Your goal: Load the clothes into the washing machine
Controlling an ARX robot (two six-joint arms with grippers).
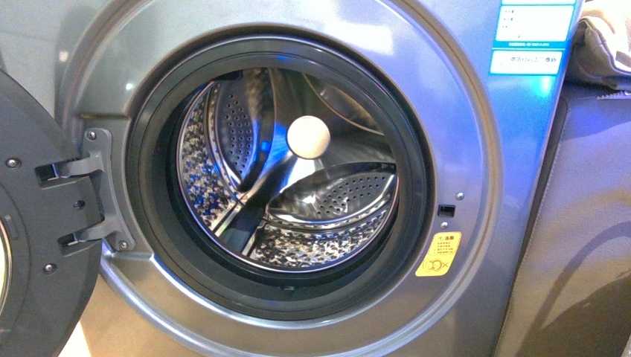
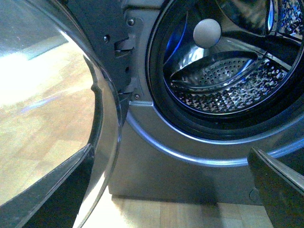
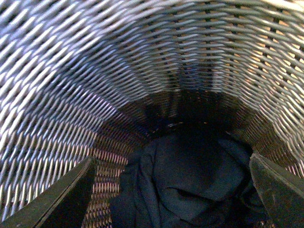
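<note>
The silver-grey washing machine (image 1: 476, 149) fills the front view, its door (image 1: 30, 223) swung open at the left. Its perforated steel drum (image 1: 298, 178) holds no clothes. Neither arm shows in the front view. In the left wrist view my left gripper (image 2: 171, 190) is open and empty, low before the machine's front panel (image 2: 180, 171), below the porthole (image 2: 228, 61). In the right wrist view my right gripper (image 3: 173, 190) is open inside a woven wicker basket (image 3: 95, 85), just above the dark navy clothes (image 3: 185, 185) crumpled at its bottom. The fingers (image 3: 61, 199) are spread either side of the garment without holding it.
A yellow warning sticker (image 1: 437, 254) and blue-white labels (image 1: 530, 37) are on the machine's front. A beige-grey fabric lump (image 1: 603, 41) lies on a grey-brown cabinet (image 1: 588, 223) at the right. The open door's glass (image 2: 57, 95) is close beside the left gripper, over a light wooden floor (image 2: 180, 213).
</note>
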